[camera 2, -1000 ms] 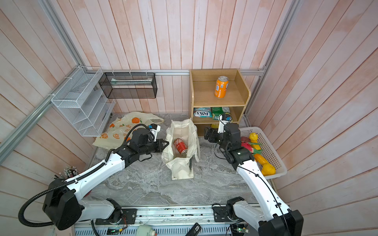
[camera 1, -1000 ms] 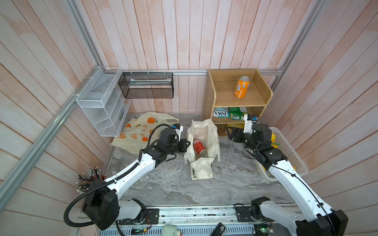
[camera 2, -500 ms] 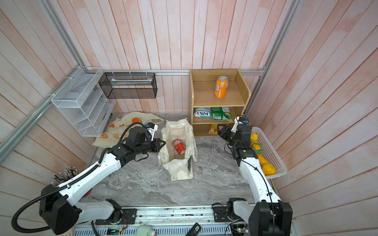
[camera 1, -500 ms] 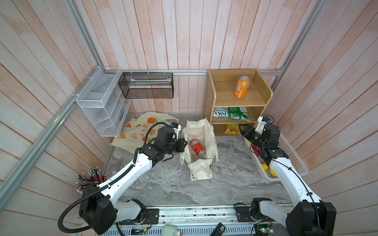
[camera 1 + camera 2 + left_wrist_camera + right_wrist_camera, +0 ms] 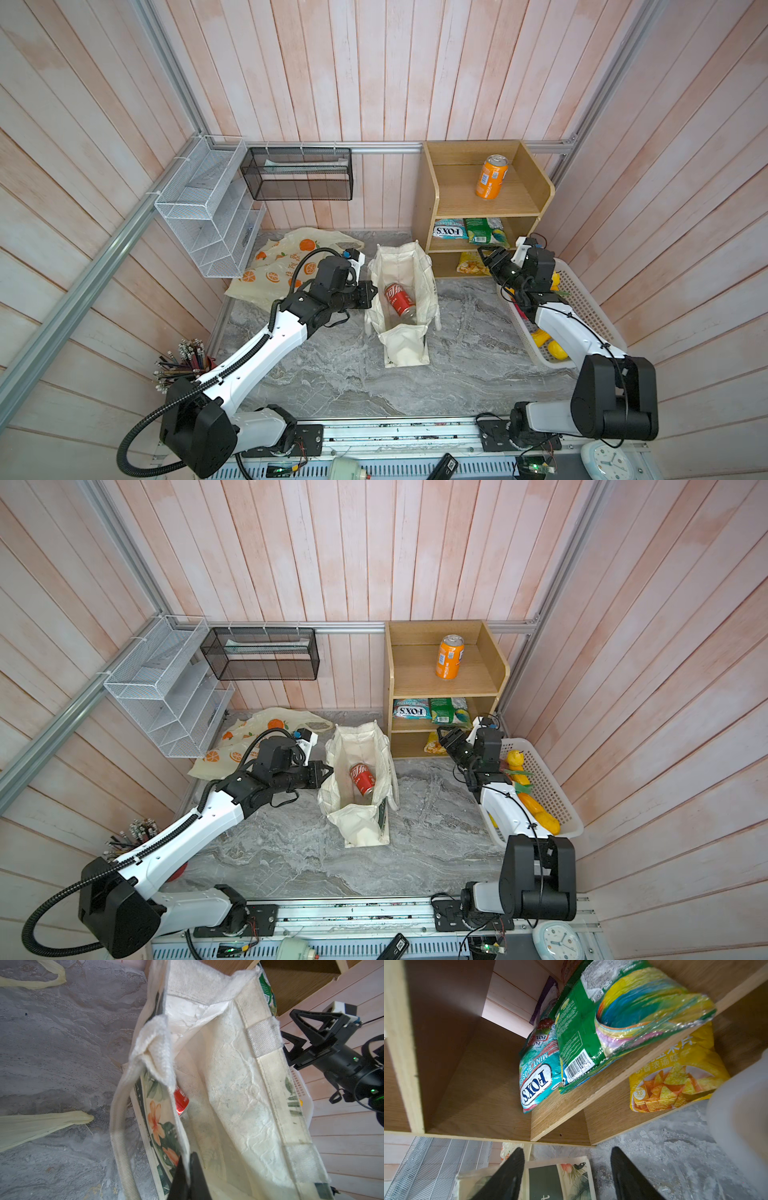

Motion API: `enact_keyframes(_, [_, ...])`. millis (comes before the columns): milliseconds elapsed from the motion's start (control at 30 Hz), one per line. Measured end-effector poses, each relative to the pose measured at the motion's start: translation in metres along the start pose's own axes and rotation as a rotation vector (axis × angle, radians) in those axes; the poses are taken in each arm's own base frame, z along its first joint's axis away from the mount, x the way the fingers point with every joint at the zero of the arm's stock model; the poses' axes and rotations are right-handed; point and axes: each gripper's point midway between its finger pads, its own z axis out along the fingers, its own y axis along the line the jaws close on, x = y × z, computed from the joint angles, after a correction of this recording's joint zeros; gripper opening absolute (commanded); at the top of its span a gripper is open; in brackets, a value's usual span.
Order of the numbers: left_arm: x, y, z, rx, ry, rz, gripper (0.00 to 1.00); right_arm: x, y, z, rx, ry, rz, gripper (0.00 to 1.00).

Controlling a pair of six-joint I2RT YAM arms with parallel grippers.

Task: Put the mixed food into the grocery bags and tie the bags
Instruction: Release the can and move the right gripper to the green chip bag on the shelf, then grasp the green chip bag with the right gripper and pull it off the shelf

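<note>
The can [image 5: 399, 300] is seen lying on its side on the floor of the tote [image 5: 415, 254], which stands open near the middle of the tabletop's rear edge. Its long axis is judged to run rear to front, skewed toward the right edge. The tote's wall is pinched between the closed jaws of the left gripper [image 5: 188, 1167]; should the cloth slip, the mouth could sag shut. The right gripper [image 5: 489, 258] is held spread and empty before the shelf [image 5: 424, 195]; pulling the green packet [image 5: 478, 230] could drag the teal packet [image 5: 449, 229] out

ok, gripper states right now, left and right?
left gripper: shut on the canvas tote, pinching its rim.
right gripper: open, holding nothing, facing the wooden shelf.
</note>
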Motion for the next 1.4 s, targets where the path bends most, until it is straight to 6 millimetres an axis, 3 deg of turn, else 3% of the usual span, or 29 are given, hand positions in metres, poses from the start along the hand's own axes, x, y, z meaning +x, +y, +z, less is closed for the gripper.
enact_keyframes(400, [0.002, -0.002, 0.001, 0.026, -0.004, -0.005, 0.00, -0.017, 0.014, 0.024, -0.052, -0.002, 0.015, 0.65])
enact_keyframes(733, [0.001, -0.003, 0.002, 0.032, -0.006, -0.008, 0.00, -0.020, 0.005, 0.043, -0.041, 0.008, 0.037, 0.61])
enact_keyframes(1400, [0.001, -0.004, 0.002, 0.043, -0.010, -0.020, 0.00, -0.029, -0.006, 0.059, -0.054, 0.003, 0.093, 0.49])
